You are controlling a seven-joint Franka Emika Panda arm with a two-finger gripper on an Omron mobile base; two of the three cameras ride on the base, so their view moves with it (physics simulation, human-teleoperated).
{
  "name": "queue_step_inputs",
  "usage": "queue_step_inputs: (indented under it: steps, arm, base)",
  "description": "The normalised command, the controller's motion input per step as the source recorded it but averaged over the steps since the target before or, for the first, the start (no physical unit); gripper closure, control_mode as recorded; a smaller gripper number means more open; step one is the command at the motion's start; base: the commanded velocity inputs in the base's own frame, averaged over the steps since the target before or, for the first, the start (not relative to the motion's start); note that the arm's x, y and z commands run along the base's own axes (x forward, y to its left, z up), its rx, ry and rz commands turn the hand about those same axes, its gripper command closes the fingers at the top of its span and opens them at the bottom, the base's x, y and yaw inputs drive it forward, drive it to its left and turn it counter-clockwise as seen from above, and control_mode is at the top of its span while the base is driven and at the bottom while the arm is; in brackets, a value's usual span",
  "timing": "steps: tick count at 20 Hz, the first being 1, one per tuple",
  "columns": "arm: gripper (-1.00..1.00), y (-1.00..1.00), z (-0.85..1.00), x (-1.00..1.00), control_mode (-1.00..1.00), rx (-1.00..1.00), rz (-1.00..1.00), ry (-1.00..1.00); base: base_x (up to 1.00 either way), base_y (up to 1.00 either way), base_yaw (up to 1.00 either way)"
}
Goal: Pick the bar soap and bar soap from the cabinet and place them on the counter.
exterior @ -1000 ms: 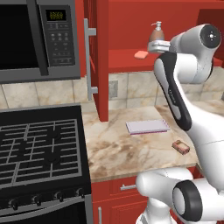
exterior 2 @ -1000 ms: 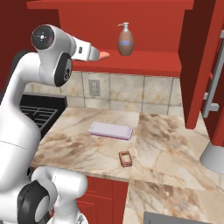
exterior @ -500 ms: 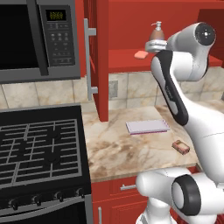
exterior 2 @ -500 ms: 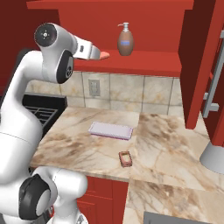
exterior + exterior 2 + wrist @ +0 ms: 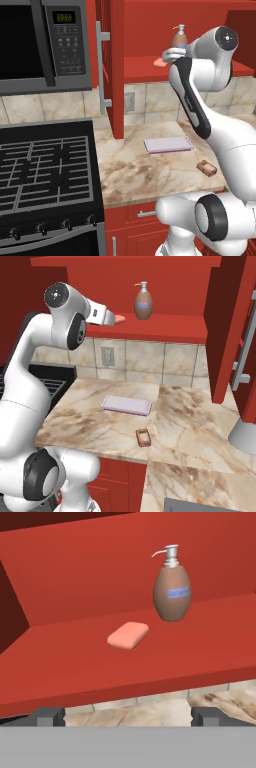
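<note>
On the red shelf (image 5: 75, 667) of the cabinet (image 5: 116, 70) lies one peach-pink bar soap (image 5: 128, 635), left of the brown pump bottle (image 5: 171, 592). My gripper (image 5: 127, 716) is open and hovers just in front of the shelf edge, facing this soap, with nothing between its fingertips (image 5: 50, 716). From the right base view the gripper (image 5: 112, 318) is right beside the bar soap (image 5: 120, 319) on the shelf. The other bar soap (image 5: 143, 437) lies on the beige counter (image 5: 190, 411) near its front edge, also seen as a small reddish bar soap (image 5: 206, 167).
A lavender pad (image 5: 126, 404) lies flat mid-counter. The black stove (image 5: 45, 170) and a microwave (image 5: 40, 45) stand to the left. The open cabinet doors (image 5: 227, 331) with silver handles (image 5: 102, 70) flank the shelf. A grey rounded object (image 5: 245, 431) sits at far right.
The arm has shifted slightly, bringing the hand a little closer to the shelf and its soap. The jaws stay open. The soap on the counter has not moved.
</note>
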Motion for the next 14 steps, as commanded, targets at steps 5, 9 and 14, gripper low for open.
queue_step_inputs:
  steps: [5,9,14]
  arm:
    - [-1.0,0.1,-0.03,0.19,-1.0,0.0,0.0,0.03]
    - [-1.0,0.08,-0.01,0.21,-1.0,0.0,0.0,0.03]
    - [-1.0,0.02,-0.03,0.18,-1.0,0.0,0.0,0.02]
  base:
    - [0.0,0.0,0.0]
    - [0.0,0.0,0.0]
    - [0.0,0.0,0.0]
